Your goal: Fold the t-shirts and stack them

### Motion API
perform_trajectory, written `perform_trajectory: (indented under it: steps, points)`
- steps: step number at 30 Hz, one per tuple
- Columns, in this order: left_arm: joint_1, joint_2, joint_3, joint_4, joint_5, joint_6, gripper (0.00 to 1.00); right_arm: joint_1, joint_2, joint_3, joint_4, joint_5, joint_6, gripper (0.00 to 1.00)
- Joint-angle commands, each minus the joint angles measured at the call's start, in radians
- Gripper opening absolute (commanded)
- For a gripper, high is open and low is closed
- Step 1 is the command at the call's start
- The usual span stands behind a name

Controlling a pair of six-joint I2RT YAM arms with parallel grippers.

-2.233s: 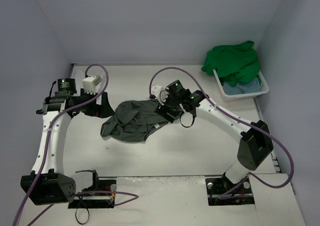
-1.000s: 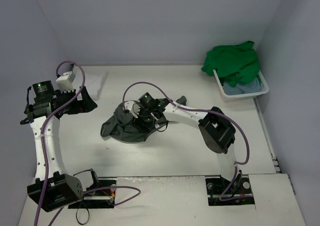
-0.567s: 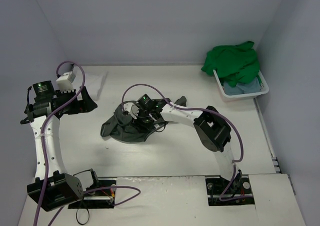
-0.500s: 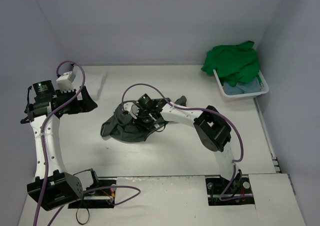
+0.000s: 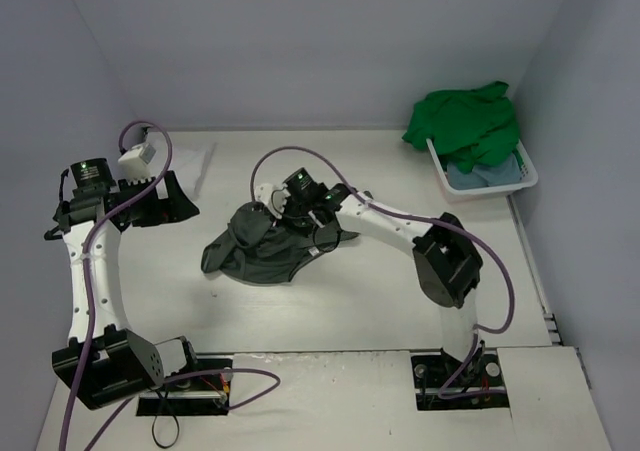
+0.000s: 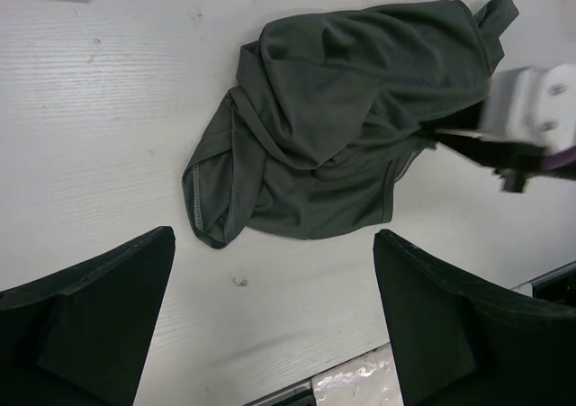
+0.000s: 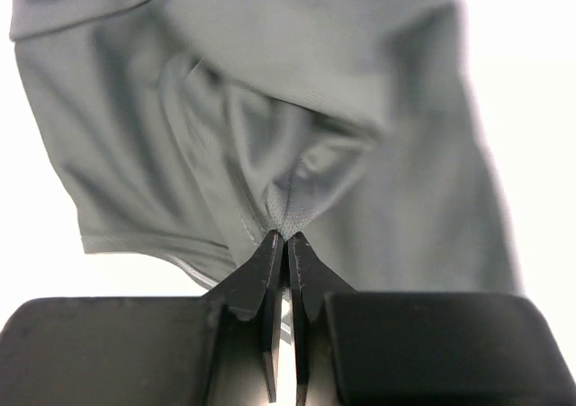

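Note:
A dark grey-olive t-shirt [image 5: 258, 251] lies crumpled in the middle of the table. It fills about a third of the left wrist view [image 6: 342, 127] and most of the right wrist view [image 7: 297, 109]. My right gripper [image 5: 305, 219] is over the shirt's right half, and its jaws [image 7: 286, 238] are shut on a small pinch of the cloth. My left gripper [image 5: 178, 203] hovers to the left of the shirt, open [image 6: 274, 237], with nothing between its fingers. A bright green t-shirt [image 5: 465, 121] drapes over the basket, with a light blue one [image 5: 487, 176] under it.
The white plastic basket [image 5: 529, 176] stands at the back right against the wall. A flat white cloth [image 5: 203, 168] lies at the back left. Purple cables loop above both wrists. The arm bases sit at the near edge.
My right gripper has shut on a fold of the dark shirt and moved left and down. The left arm has moved a little to the left and is still open.

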State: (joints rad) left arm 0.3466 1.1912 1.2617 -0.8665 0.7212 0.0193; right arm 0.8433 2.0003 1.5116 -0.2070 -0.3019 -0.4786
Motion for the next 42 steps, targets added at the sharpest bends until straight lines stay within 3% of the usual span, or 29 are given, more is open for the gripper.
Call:
perform_trajectory:
  steps: [1,9,21,27,35,39,42]
  points:
    - [-0.017,0.015,0.011,0.011,0.063,0.013,0.86,-0.055,-0.192,0.108,-0.015,0.092,-0.067,0.00]
    - [-0.208,0.047,0.002,0.011,-0.014,0.074,0.86,-0.168,-0.313,0.243,-0.083,0.198,-0.182,0.00]
    - [-0.477,0.226,0.033,0.007,-0.062,0.162,0.86,-0.280,-0.386,0.217,-0.109,0.268,-0.304,0.00]
    - [-0.527,0.349,0.021,0.067,-0.042,0.223,0.85,-0.329,-0.425,0.176,-0.120,0.261,-0.327,0.00]
    - [-0.548,0.369,-0.071,0.309,-0.273,0.249,0.85,-0.372,-0.451,0.134,-0.129,0.238,-0.330,0.00]
    - [-0.548,0.389,-0.096,0.383,-0.374,0.248,0.74,-0.380,-0.456,0.119,-0.129,0.228,-0.328,0.00]
    - [-0.548,0.415,-0.105,0.403,-0.405,0.251,0.71,-0.382,-0.462,0.114,-0.131,0.222,-0.327,0.00]
